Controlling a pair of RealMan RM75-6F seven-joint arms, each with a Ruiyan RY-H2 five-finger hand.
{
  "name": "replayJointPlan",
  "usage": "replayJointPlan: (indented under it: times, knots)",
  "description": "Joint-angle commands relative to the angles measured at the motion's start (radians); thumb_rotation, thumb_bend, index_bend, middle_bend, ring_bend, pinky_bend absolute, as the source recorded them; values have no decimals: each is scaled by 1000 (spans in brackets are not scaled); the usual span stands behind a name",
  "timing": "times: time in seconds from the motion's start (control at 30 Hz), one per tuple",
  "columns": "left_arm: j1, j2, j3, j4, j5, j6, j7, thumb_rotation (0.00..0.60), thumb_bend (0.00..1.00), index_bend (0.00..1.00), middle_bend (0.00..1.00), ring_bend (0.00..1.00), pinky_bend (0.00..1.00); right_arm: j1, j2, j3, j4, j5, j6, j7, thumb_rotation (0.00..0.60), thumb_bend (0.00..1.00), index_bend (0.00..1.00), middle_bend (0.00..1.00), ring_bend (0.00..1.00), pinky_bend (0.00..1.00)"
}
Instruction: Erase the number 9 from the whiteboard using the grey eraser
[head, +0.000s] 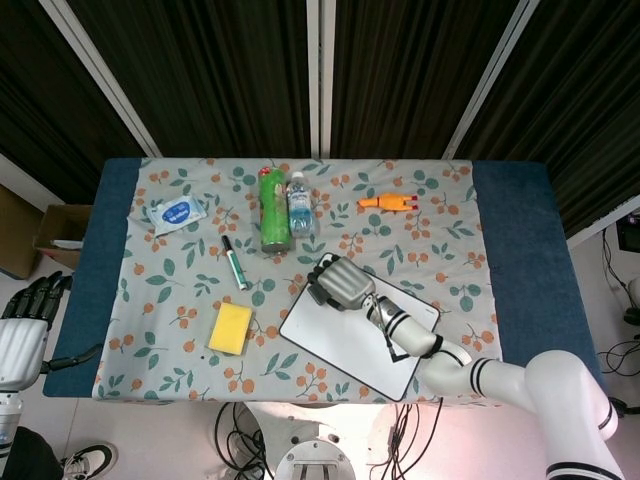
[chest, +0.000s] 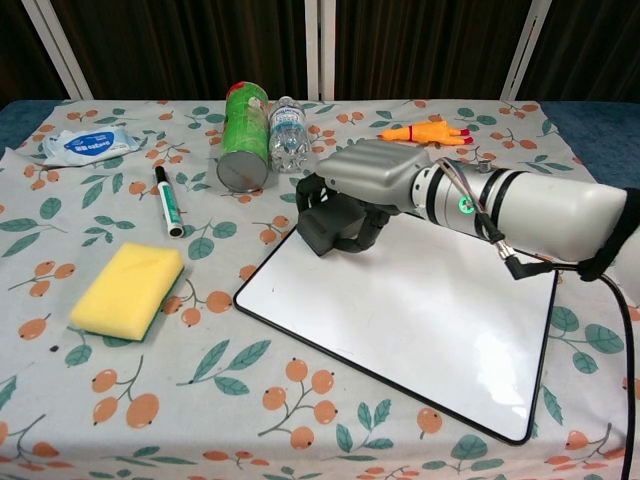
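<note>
The whiteboard (chest: 420, 320) (head: 345, 335) lies right of the table's centre, its white face showing no marks. My right hand (chest: 365, 190) (head: 343, 282) hovers over the board's far left corner, palm down, gripping the grey eraser (chest: 325, 228), which sits dark under the curled fingers at the board's edge. In the head view the eraser is partly hidden beneath the hand. My left hand (head: 35, 297) hangs off the table's left side, fingers open, away from everything; whether it holds anything cannot be made out.
A yellow sponge (chest: 127, 288) lies front left. A green marker (chest: 167, 202), a green can (chest: 240, 138) and a water bottle (chest: 288, 130) on their sides lie behind the board. Wipes packet (chest: 85, 146) far left, orange toy chicken (chest: 430, 132) at the back.
</note>
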Motion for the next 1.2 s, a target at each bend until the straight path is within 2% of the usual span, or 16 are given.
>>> replayJointPlan:
  times: [0.03,0.3,0.53,0.77,1.03,1.2]
  knots:
    - [-3,-1,1,-4,4,-3,8,281,30,39,45,64,170,-30,77,-24,-94,39,-34,-6,600,381,749,653,539,654]
    - [-11,-7,-1,-11,2,-14,20,281,29,39,45,64,169,-63,215,-47,-280,128,-69,-52,600,389,750,659,551,666]
    - [-11,-5,-4,-10,6,-7,23,281,29,39,45,64,170,-71,262,-59,-330,186,-60,-115,600,392,750,659,551,667]
    - [-7,4,-7,-17,1,0,23,282,30,39,45,64,169,-55,189,-10,-248,201,-27,-103,600,402,750,657,551,666]
    - [1,17,-12,-19,-10,11,16,280,29,39,45,64,170,-2,50,33,-92,243,-49,-115,600,404,750,656,551,667]
    - [7,22,-14,-13,-17,16,6,278,29,39,45,64,170,22,-34,59,-18,219,-19,-103,600,404,753,650,550,667]
